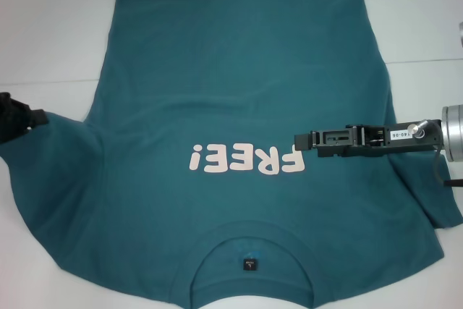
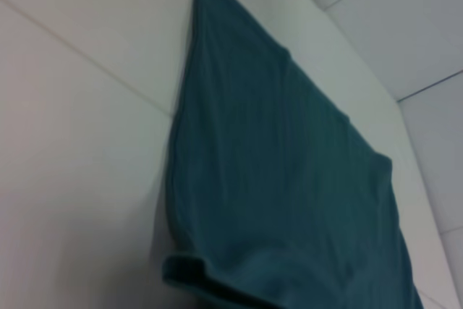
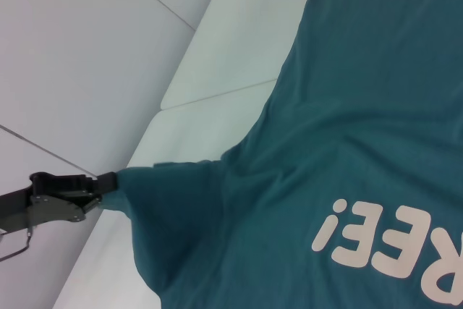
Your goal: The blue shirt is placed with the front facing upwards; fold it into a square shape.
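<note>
The blue shirt (image 1: pixel 239 85) lies spread face up on the white table, its collar and neck label (image 1: pixel 249 264) nearest me and the pale "FREE!" lettering (image 1: pixel 246 158) upside down. At the table's left edge my left gripper (image 1: pixel 40 117) is shut on the tip of the shirt's left sleeve. The right wrist view shows that gripper (image 3: pixel 108 179) pulling the sleeve (image 3: pixel 166 208) into a raised point. My right gripper (image 1: pixel 298 140) reaches in from the right and hovers over the chest beside the lettering's "F". The left wrist view shows the shirt's cloth (image 2: pixel 289 179) and the white table around it.
The white table (image 1: pixel 58 27) shows bare around the shirt at the back and on both sides. A seam line crosses the tabletop (image 1: pixel 427 59) at the right. The right sleeve (image 1: pixel 434 208) lies flat under my right arm.
</note>
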Robot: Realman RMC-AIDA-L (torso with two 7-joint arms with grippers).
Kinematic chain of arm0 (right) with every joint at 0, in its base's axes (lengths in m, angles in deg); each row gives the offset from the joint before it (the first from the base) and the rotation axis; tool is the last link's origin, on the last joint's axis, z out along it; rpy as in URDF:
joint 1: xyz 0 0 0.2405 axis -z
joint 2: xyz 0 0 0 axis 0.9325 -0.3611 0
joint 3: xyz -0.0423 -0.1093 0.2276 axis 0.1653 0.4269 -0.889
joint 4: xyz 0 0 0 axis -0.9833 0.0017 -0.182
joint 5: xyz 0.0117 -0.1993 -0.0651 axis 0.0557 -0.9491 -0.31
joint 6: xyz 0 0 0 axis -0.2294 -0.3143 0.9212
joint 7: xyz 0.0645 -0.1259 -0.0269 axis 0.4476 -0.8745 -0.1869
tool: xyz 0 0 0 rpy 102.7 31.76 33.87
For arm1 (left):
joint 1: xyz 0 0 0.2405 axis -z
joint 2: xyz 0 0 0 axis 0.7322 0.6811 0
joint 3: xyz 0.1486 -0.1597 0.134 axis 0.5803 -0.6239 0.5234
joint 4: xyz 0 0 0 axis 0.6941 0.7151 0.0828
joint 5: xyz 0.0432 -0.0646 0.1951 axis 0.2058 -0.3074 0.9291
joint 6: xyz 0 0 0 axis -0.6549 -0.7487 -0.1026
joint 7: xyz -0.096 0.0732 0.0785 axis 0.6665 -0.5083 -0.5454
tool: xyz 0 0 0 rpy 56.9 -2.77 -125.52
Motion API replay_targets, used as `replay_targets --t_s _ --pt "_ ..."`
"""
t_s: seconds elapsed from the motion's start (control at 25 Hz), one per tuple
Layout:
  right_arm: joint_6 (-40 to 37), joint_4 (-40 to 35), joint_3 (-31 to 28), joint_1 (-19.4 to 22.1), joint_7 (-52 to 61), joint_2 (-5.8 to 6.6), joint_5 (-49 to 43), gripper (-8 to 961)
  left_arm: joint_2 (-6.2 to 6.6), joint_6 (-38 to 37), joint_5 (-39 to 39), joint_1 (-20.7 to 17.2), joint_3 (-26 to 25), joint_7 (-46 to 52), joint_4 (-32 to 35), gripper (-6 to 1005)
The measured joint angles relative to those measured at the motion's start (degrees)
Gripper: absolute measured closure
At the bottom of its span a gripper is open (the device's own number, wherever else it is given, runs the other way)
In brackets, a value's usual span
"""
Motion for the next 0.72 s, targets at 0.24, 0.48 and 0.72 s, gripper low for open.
replay_targets --t_s 0.24,0.48,0.72 --pt "0.2 0.0 0.1 0.0 -0.1 -0.08 0.0 26 -1.09 1.9 -0.4 0.4 4.2 1.9 0.4 951" --pt "0.4 0.0 -0.1 0.5 -0.7 -0.17 -0.1 26 -1.78 1.8 -0.5 1.3 5.7 1.9 1.1 946" --pt "1.1 0.0 -0.2 0.8 -1.6 -0.38 0.0 27 -2.25 1.7 -0.5 2.3 6.0 1.6 0.8 940"
